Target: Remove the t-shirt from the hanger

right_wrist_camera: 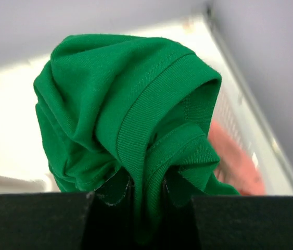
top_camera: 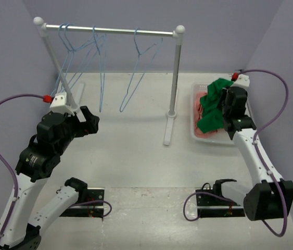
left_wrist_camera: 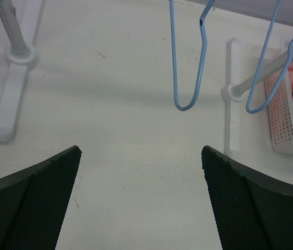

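The dark-green t-shirt hangs bunched from my right gripper, over the white basket at the right. It touches no hanger. In the right wrist view the gripper is shut on a fold of the t-shirt, with ribbed hem between the fingers. Three blue wire hangers hang bare on the rack's rail. My left gripper hovers near the rack's left post. It stands wide open over bare table, below a hanger.
Salmon-pink cloth lies in the basket, also seen under the t-shirt. The white rack's right post and foot stand between the arms. Its left post leans beside my left arm. Walls close the back and sides.
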